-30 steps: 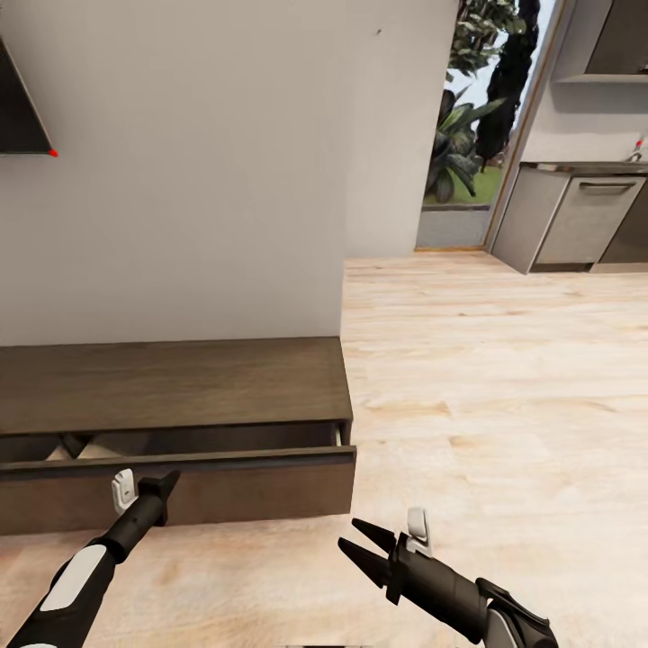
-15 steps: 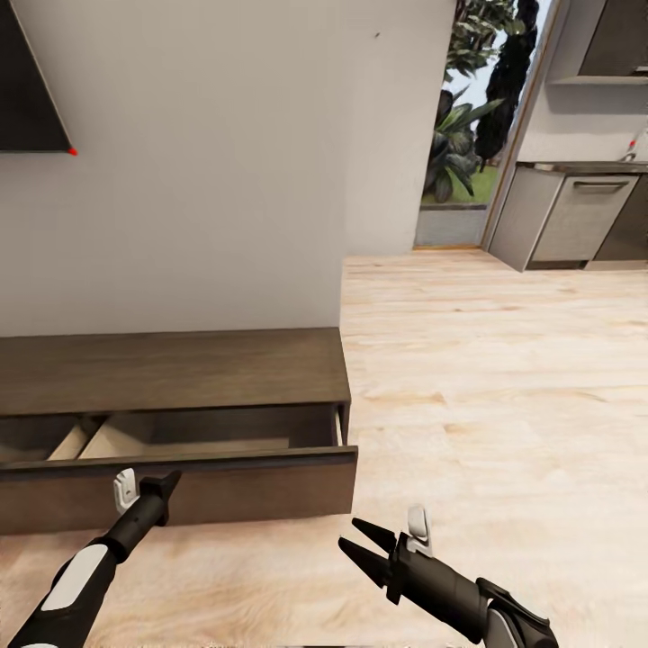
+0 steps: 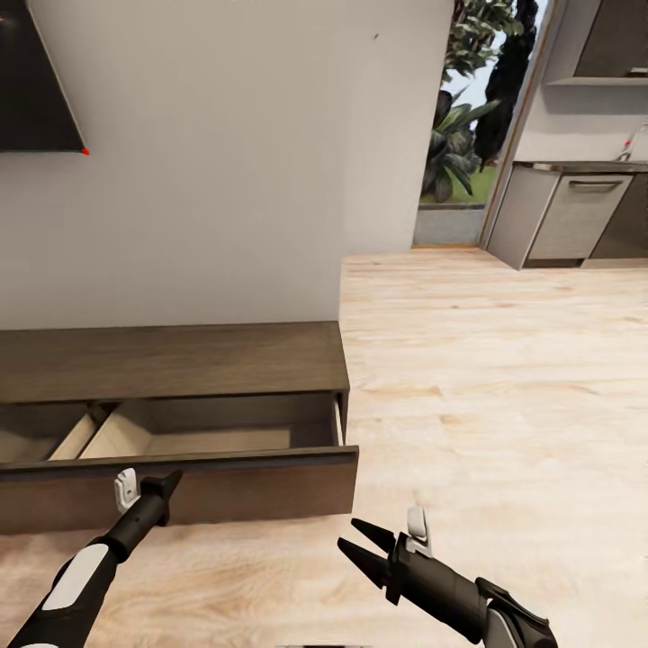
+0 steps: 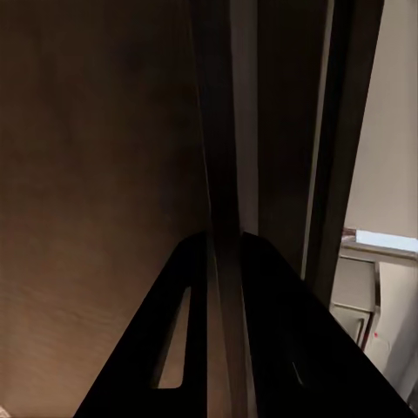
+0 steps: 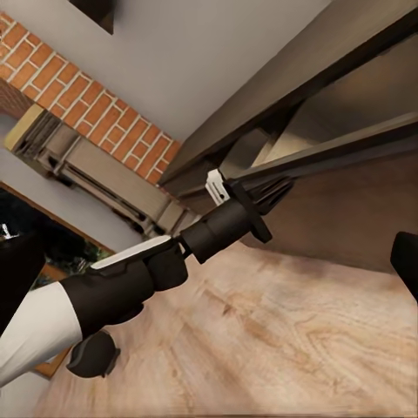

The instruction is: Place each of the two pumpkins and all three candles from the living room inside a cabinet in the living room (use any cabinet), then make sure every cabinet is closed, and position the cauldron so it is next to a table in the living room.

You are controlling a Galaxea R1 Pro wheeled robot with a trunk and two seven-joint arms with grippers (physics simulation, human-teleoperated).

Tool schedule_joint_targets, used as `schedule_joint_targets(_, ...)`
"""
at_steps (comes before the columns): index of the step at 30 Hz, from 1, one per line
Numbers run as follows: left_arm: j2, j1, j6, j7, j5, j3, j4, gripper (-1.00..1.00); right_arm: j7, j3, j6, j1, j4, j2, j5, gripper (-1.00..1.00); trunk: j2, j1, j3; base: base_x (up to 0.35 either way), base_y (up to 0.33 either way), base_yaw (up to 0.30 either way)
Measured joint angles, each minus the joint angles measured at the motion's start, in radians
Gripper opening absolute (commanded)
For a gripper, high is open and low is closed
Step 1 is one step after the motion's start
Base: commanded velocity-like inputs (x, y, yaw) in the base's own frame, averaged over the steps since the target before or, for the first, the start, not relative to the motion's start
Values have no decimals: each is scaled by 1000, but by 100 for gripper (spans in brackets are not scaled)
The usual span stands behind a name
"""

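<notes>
Pale wood flooring runs from the lower frame up to a kitchen doorway at upper right, and a white wall backs the cabinet at centre left. Its drawer stands pulled out, pale inside and holding nothing I can make out. The left gripper is clamped on the drawer front's top edge, one finger on either side of the panel. The right gripper hangs apart over the floor, jaws spread, holding nothing. The step looks like opening the cabinet; next would be letting go and fetching a pumpkin or candle.
</notes>
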Motion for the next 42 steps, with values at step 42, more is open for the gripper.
schedule_joint_targets(42, 0, 0, 1, 0, -3, -4, -1, -100, 0, 0, 0, 0, 0, 0, 0, 100, 0, 0, 0, -52, 0, 0)
